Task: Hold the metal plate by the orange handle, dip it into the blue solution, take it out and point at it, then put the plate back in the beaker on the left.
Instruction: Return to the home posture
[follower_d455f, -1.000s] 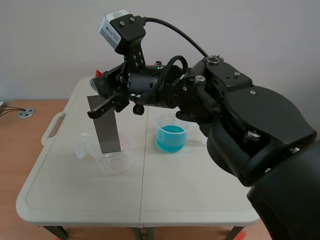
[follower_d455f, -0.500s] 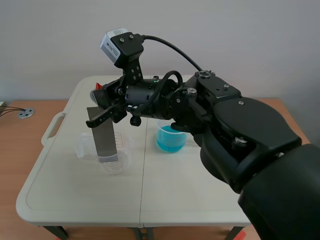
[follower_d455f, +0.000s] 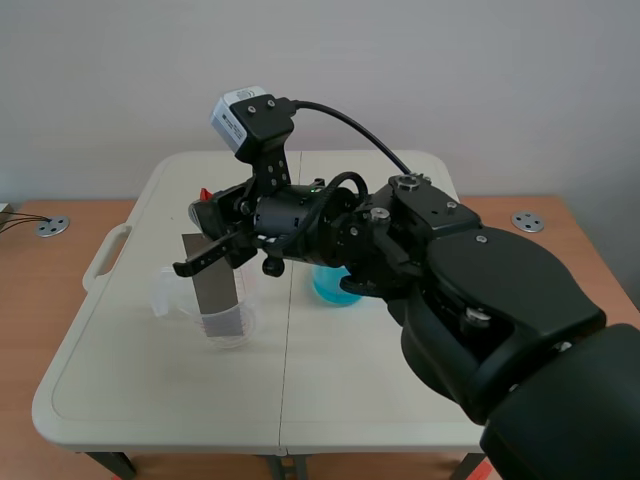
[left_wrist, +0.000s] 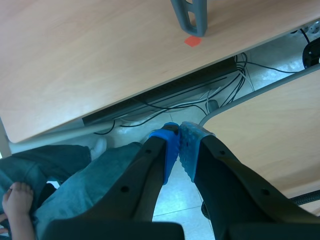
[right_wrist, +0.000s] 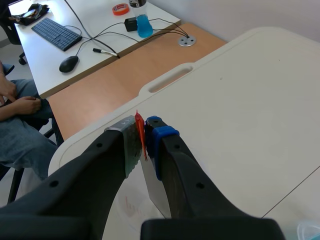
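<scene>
R gripper (right_wrist: 142, 130) pinching orange handle (right_wrist: 139, 122), metal plate (follower_d455f: 213, 292) hanging below it into left beaker (follower_d455f: 243, 324), L gripper (left_wrist: 179, 142) pressed together

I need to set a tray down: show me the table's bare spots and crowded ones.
Bare: the near strip of the table in front of the clear beaker, and the left edge by the handle slot. Crowded: the middle, where the right gripper holds the metal plate in that beaker beside the blue solution.
</scene>
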